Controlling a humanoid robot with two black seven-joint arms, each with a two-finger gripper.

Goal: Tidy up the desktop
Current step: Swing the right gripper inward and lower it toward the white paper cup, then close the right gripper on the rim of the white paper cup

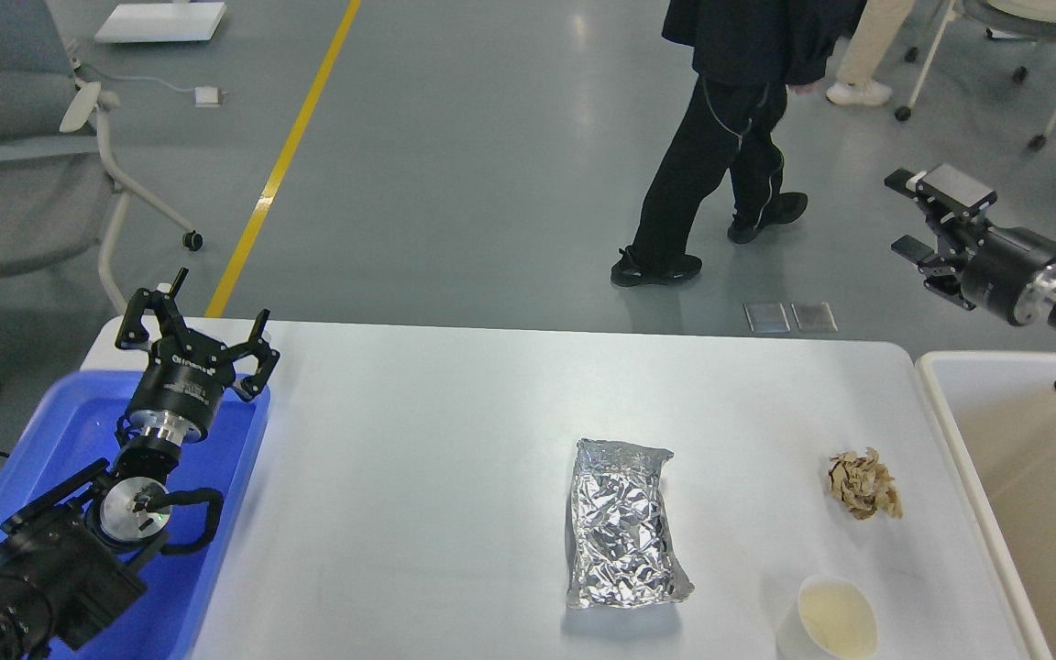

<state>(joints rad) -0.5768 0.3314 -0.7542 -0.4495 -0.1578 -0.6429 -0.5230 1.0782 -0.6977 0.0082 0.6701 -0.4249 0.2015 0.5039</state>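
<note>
The white desktop (455, 440) fills the middle of the head view. On it lie a crumpled silver foil packet (621, 524) right of centre, a crumpled brown paper ball (863, 484) near the right edge, and a white paper cup (832, 618) at the front right. My left gripper (193, 325) is open and empty above the far end of the blue tray (70, 431), at the desktop's left edge. My right gripper (920, 211) is open and empty, raised high and pointing left, beyond the desktop's far right corner.
A beige-white bin (1014, 440) stands at the desktop's right side. A person in black (734, 137) walks on the floor behind the desktop. A grey chair (24, 137) stands at the far left. A yellow floor line (290, 147) runs behind.
</note>
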